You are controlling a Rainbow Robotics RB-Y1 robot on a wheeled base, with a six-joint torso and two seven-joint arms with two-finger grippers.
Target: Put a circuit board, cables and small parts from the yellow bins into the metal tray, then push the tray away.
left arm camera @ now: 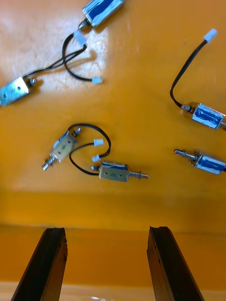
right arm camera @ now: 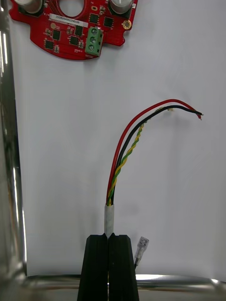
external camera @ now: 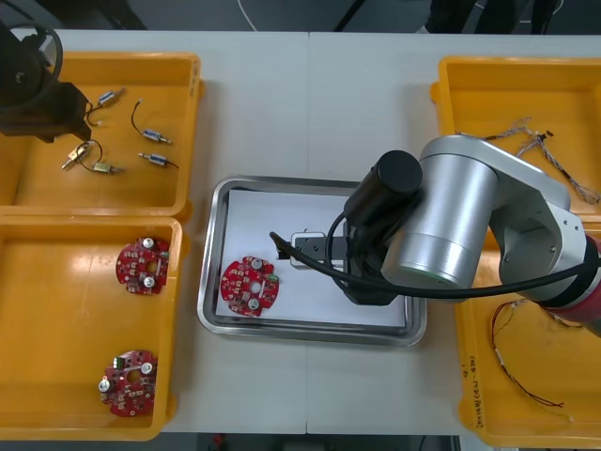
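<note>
Tray (external camera: 210,272) holds board (external camera: 251,285), cable (right arm camera: 123,150) seemingly in right pincer (right arm camera: 108,235); left pincer (left arm camera: 107,229) above bin (left arm camera: 141,94).

Right arm (external camera: 451,225): brushed silver cylindrical housing, black wrist section, looped black cable (external camera: 315,261), red band (external camera: 577,305) behind the silver. Left arm (external camera: 28,89): black. Jaws: black, straight-sided, square-tipped.

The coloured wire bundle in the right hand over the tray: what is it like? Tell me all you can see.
The cable is a thin bundle: one red wire, one black, and a twisted yellow-and-green pair, bound at one end by a white sleeve. The right hand is shut on that sleeve. The wires arch away from the hand, their free ends spreading, to the side away from the red circuit board. The bundle is over the white inside of the metal tray; whether it touches there is unclear.
</note>
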